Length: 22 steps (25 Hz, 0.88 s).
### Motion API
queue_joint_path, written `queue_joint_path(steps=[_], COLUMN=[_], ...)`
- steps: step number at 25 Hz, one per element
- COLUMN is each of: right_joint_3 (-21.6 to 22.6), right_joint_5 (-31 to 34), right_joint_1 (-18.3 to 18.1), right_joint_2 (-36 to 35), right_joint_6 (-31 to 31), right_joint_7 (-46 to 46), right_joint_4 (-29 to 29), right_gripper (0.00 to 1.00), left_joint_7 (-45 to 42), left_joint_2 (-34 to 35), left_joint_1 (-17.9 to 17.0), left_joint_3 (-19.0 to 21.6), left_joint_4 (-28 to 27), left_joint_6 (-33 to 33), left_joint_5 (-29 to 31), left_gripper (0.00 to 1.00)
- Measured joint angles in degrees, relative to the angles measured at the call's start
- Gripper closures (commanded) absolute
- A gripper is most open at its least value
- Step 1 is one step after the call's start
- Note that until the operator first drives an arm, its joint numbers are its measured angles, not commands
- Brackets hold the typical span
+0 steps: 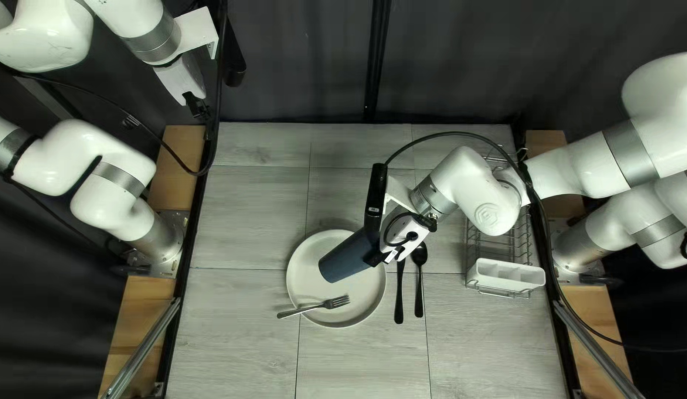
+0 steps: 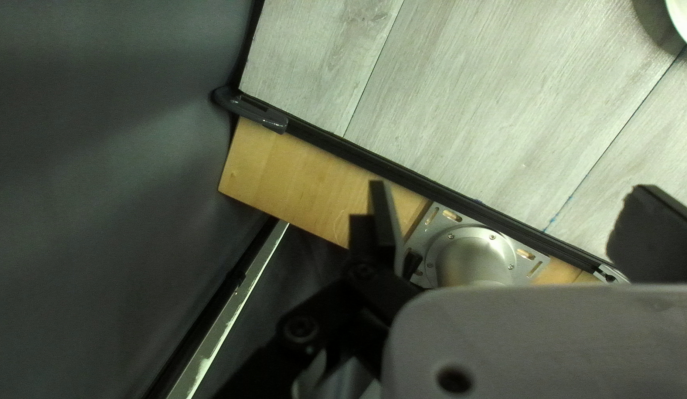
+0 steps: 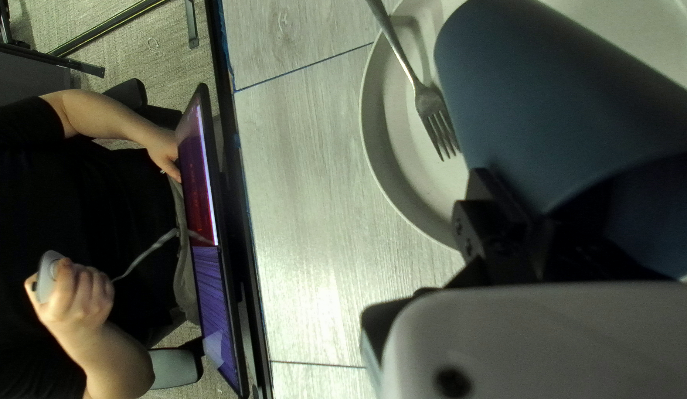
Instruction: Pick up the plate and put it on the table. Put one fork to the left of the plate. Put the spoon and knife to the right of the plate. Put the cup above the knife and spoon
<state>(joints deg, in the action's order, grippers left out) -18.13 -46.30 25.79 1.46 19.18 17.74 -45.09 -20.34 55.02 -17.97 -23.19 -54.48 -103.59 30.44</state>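
One dark blue cup (image 1: 346,256) tilts over a round, off-white plate (image 1: 305,275).

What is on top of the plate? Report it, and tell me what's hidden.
A fork lies on the plate, its tines inside, its handle past the rim. The dark blue cup tilts over it, covering part of its surface; anything directly behind the cup cannot be seen.

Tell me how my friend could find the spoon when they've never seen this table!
On the grey table, find the round, pale plate with a fork on it. Just right of the plate in the top left view, two dark pieces lie side by side. The spoon is the one farther from the plate, round-bowled, unlike the slim, straight knife.
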Motion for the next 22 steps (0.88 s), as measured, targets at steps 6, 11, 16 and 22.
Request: queue_joint_path(steps=[6, 11, 16, 22], right_joint_3=[4.83, 10.04, 13.65, 14.11], right_joint_5=[22.52, 37.23, 51.16, 53.43], right_joint_1=[-6.23, -13.04, -19.28, -20.56], right_joint_2=[5.02, 8.52, 8.14, 7.38], right_joint_6=[5.94, 18.83, 34.29, 36.87], right_joint_7=[-21.44, -39.05, -60.00, -61.17], right_joint_4=[0.22, -3.31, -7.97, -8.48], right_gripper=[1.00, 1.00, 1.00, 1.00], left_joint_7=[0.00, 0.00, 0.00, 0.00], left_joint_2=[0.00, 0.00, 0.00, 0.00], left_joint_1=[0.00, 0.00, 0.00, 0.00], left_joint_3=[0.00, 0.00, 0.00, 0.00], left_joint_4=[0.00, 0.00, 0.00, 0.00], left_joint_6=[0.00, 0.00, 0.00, 0.00], left_joint_5=[0.00, 0.00, 0.00, 0.00], left_gripper=[0.00, 0.00, 0.00, 0.00])
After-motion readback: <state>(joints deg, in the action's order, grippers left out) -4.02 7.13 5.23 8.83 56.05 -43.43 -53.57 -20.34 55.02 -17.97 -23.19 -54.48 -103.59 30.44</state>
